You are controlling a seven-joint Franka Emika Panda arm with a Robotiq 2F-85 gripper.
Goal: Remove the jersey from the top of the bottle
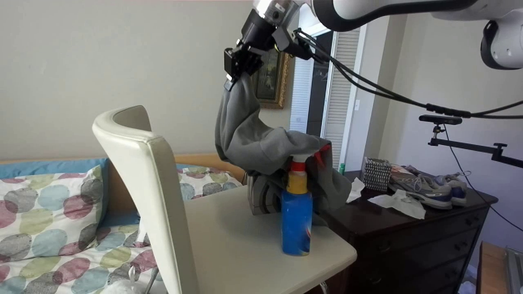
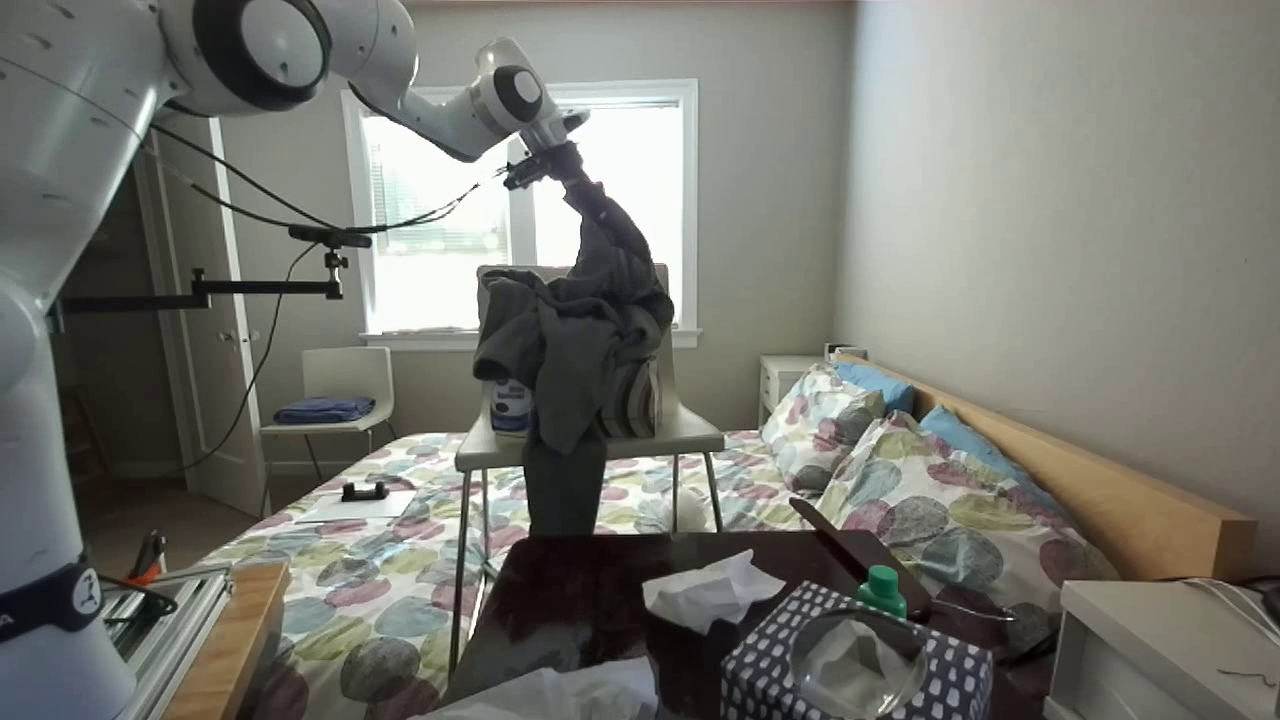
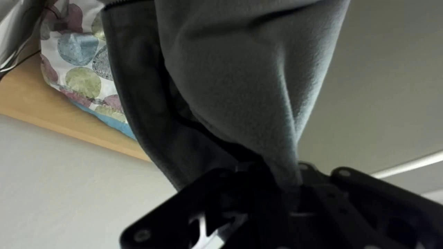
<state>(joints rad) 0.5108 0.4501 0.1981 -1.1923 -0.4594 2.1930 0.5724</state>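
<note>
While the jersey (image 1: 265, 147) drapes over the top of the bottle (image 1: 296, 220), we see the pincer (image 1: 233, 81) gripping its grey fabric higher up; only the exterior views show us the bottle, and an exterior view alone the window (image 2: 520, 232)

Daylight glares through the window (image 2: 522, 230) in an exterior view, backlighting the jersey (image 2: 578, 350); in the wrist view, the jaws are dark and blurred.

Matt cloth jersey (image 1: 271, 151) — smooth bottle (image 1: 296, 220)
</note>
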